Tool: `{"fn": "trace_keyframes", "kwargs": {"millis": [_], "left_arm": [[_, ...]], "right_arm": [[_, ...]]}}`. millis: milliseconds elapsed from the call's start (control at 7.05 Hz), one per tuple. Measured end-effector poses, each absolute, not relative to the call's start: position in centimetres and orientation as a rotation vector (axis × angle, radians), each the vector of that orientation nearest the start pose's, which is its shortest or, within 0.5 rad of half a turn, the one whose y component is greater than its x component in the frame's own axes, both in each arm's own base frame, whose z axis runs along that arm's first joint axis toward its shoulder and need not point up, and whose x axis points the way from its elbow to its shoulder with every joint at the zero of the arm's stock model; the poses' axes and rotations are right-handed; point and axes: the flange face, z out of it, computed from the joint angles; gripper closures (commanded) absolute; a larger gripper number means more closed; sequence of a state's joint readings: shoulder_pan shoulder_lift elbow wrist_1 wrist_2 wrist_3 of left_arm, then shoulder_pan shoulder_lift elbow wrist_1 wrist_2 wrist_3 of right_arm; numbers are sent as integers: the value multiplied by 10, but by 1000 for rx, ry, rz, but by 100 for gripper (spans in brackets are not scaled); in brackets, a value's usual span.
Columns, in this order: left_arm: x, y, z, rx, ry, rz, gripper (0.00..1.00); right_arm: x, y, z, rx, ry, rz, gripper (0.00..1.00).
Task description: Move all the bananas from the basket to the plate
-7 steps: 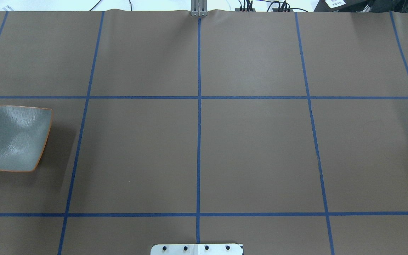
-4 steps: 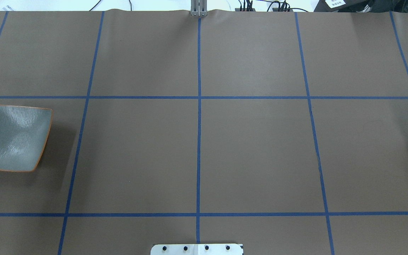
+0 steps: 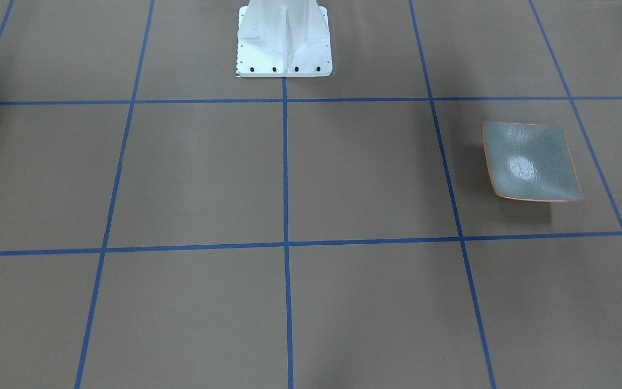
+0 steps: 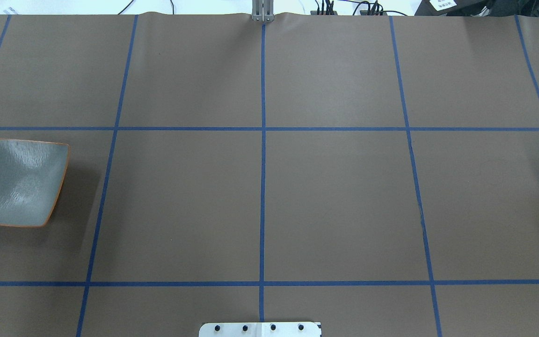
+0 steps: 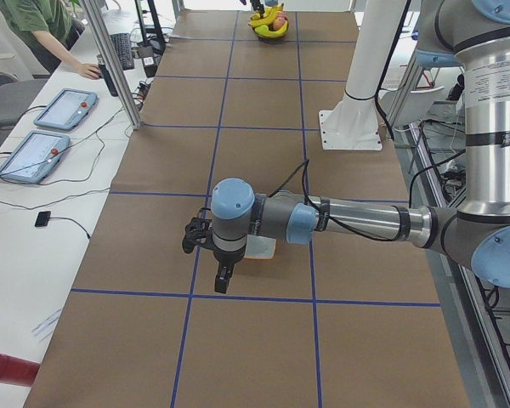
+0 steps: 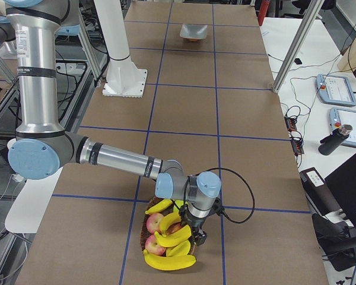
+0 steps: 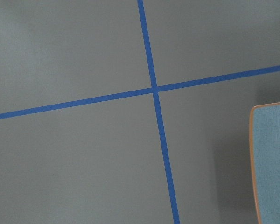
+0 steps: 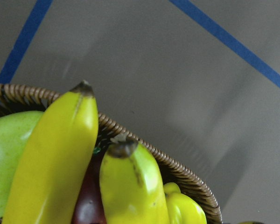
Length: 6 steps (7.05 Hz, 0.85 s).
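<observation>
The right gripper [image 6: 196, 236] is caught only by the side camera, so how far it stands open cannot be told, but nothing is held yet. It is poised low over the basket [image 8: 178, 171]. Directly under and beside it, the bananas [image 6: 169, 261] are piled in that basket with red apples [image 6: 156, 223]. From the right wrist camera, two dark banana tips are seen leaning over the woven rim, with a green fruit [image 8: 9, 154], possibly an apple, tucked at their left. Beyond the rim the brown counter [image 4: 335, 201] is crossed by blue tape lines [image 4: 262, 187].

The left gripper [image 5: 223, 277] is likewise shown only from the side; its opening cannot be judged. It is pointed down at the counter, and the plate [image 5: 260, 248] lies just beside it, partly hidden behind the forearm. In the left wrist view only the plate's orange-rimmed edge is caught at the right border, near a crossing of tape lines. From the right gripper the plate is well apart, at the opposite end of the counter.
</observation>
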<state>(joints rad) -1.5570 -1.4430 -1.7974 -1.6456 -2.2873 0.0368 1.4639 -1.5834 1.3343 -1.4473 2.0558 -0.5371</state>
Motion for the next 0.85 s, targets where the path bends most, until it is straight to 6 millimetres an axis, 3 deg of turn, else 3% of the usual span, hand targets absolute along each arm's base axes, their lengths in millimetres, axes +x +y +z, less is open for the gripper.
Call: {"fn": "trace_keyframes", "kwargs": {"millis": [852], "left_arm": [[-62,-450,601,176,713,111,0]], "right_arm": [[32,-466,789,-28,-524,-601,31]]}}
